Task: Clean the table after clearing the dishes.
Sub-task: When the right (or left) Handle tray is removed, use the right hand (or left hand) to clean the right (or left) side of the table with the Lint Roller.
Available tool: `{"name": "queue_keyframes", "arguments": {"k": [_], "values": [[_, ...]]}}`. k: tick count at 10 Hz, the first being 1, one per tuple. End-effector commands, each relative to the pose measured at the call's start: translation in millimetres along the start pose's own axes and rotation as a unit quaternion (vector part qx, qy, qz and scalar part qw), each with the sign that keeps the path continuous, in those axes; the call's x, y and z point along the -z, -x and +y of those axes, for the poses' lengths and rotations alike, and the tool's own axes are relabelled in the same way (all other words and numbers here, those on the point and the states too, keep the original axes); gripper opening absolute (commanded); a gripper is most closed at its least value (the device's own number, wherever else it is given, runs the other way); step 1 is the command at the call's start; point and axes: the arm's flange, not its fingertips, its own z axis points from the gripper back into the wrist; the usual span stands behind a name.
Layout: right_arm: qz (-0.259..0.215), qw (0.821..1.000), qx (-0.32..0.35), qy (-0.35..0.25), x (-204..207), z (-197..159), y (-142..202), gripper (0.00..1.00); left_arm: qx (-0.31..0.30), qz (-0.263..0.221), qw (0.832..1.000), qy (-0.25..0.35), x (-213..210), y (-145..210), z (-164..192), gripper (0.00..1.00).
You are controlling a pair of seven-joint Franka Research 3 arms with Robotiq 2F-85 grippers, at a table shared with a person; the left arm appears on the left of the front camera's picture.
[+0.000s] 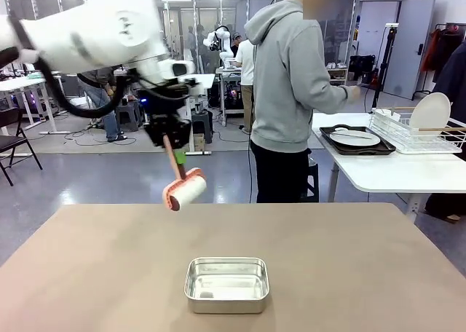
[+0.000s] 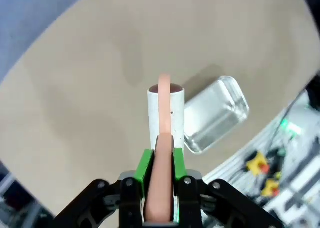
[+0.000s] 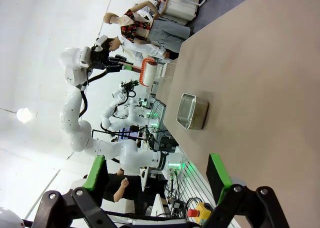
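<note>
though aloft, roller [image 1: 186, 188] over table [image 1: 364, 266]

Blurred arm, cropped edges

Front view: the left arm [image 1: 95, 26] is blurred, and the top and left edges cut it; the table [image 1: 364, 274] runs out at the bottom edge. Left wrist view: the lint roller [image 2: 177, 118] handle runs visibly between the pads [image 2: 145, 165] of the left gripper [image 2: 161, 160], whose body the bottom edge cuts.

Grey floor [image 1: 73, 190], white side table [image 1: 386, 173]
</note>
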Motion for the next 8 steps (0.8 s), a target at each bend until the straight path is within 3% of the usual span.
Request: {"name": "queue_keyframes", "arguments": {"k": [1,2,3,4,8], "values": [[0.001,1.0,-0.008,-0.003,0.3,2.7,1.4,1.0,-0.141,-0.115,0.983,0.016,33.6,47.7,20.2,0.18],[0.001,1.0,-0.008,-0.003,0.3,2.7,1.4,1.0,-0.118,-0.128,0.984,0.026,44.2,59.5,30.9,0.18],[0.001,1.0,-0.008,-0.003,0.3,2.7,1.4,1.0,-0.037,-0.138,0.989,0.027,48.7,61.7,29.6,0.18],[0.001,1.0,-0.008,-0.003,0.3,2.7,1.4,1.0,-0.122,-0.072,0.99,0.028,19.7,32.4,47.9,0.18],[0.001,1.0,-0.008,-0.003,0.3,2.7,1.4,1.0,-0.122,-0.072,0.99,0.028,19.7,32.4,47.9,0.18]]}}
